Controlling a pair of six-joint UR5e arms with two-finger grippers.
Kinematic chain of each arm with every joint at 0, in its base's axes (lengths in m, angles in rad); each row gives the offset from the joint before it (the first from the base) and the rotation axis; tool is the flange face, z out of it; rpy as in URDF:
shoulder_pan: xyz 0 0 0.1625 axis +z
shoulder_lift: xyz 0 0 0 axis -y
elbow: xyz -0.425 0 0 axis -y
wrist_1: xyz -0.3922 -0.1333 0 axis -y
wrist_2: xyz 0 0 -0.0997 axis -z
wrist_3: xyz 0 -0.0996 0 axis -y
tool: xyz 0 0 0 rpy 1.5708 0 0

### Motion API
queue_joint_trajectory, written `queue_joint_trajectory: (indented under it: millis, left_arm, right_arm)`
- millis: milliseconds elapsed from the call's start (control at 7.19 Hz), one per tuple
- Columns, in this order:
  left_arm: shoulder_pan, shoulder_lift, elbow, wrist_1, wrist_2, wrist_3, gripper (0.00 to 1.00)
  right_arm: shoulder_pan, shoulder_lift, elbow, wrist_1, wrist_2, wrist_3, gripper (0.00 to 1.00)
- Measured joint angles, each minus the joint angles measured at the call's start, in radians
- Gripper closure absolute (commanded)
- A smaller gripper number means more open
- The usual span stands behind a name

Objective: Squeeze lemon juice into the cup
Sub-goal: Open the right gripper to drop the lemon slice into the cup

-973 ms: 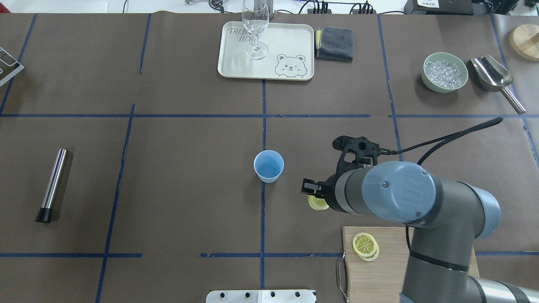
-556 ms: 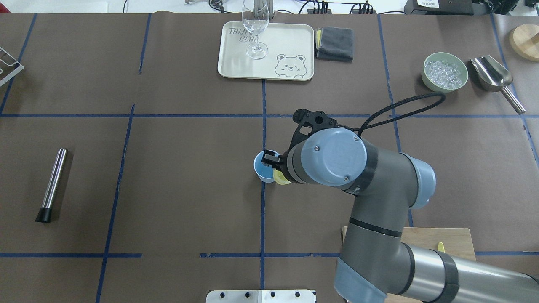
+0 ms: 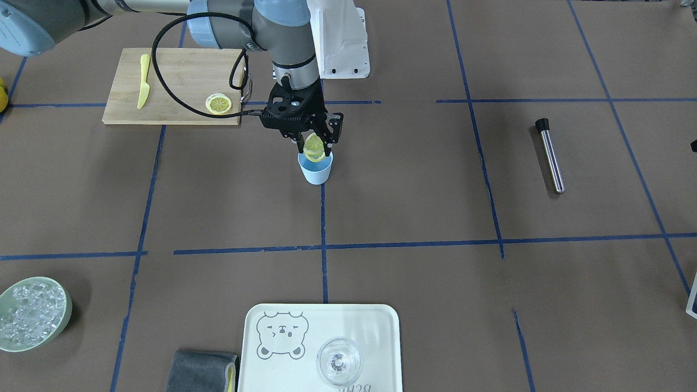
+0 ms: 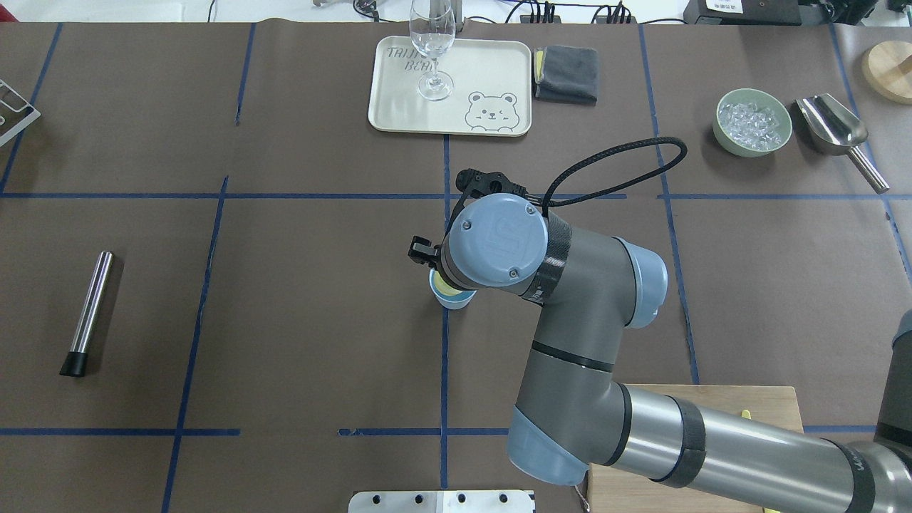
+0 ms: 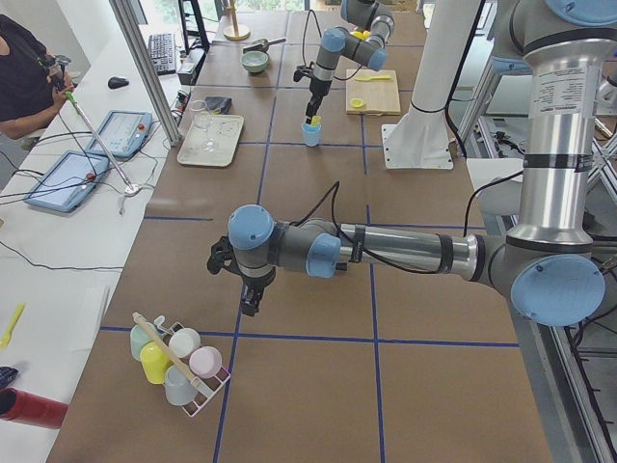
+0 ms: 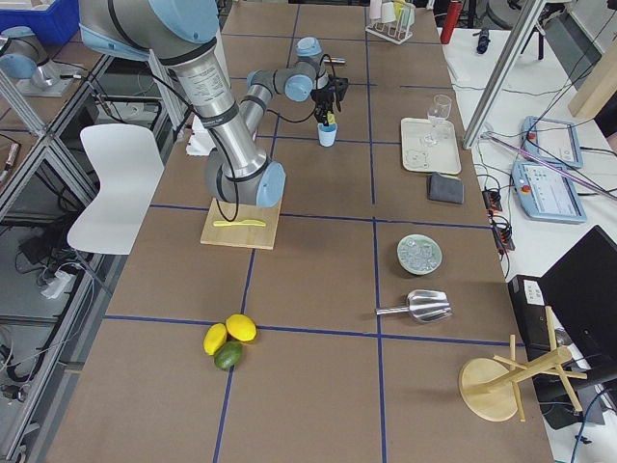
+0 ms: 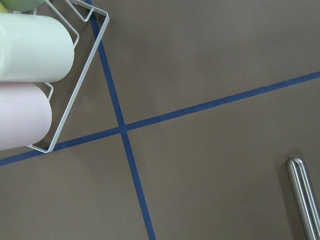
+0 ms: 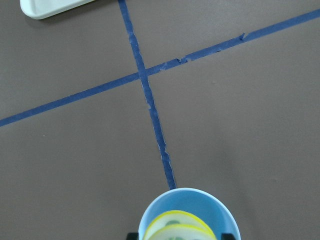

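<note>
Count: one cup [image 3: 316, 170], one knife [image 3: 143, 80], one cutting board [image 3: 174, 71], four lemon slices. The cup is light blue, tapered, plain-sided, without handle; it stands upright on a blue tape line [image 3: 322, 218] near the table's [image 3: 435, 174] middle. My right gripper [image 3: 315, 142] is clamped on two lemon slices [image 3: 314, 148], held on edge over the cup's mouth (wrist view: yellow rims within the cup's outline). The other two slices lie flat on the board. My left gripper [image 5: 249, 299]: fully open
</note>
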Motion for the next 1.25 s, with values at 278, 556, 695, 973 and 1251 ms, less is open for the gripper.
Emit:
queue_joint_trajectory:
  millis: [278, 556, 695, 973, 1251]
  left_arm:
    - [0.000, 0.000, 0.000, 0.000, 0.000, -0.001, 0.00]
    - [0.001, -0.001, 0.000, 0.000, 0.000, -0.001, 0.00]
    - [0.014, -0.005, 0.005, -0.010, 0.000, -0.005, 0.00]
    - [0.102, -0.014, 0.045, -0.172, 0.003, -0.130, 0.00]
    - [0.276, -0.023, 0.098, -0.433, 0.011, -0.463, 0.00]
  right_arm:
    - [0.000, -0.006, -0.007, 0.000, 0.001, -0.005, 0.16]
    - [0.000, -0.009, -0.014, 0.000, 0.003, -0.008, 0.00]
    - [0.003, -0.009, -0.014, 0.001, 0.009, -0.010, 0.00]
    - [0.038, -0.065, 0.029, 0.023, 0.082, -0.049, 0.00]
    - [0.119, -0.230, 0.160, 0.059, 0.176, -0.163, 0.00]
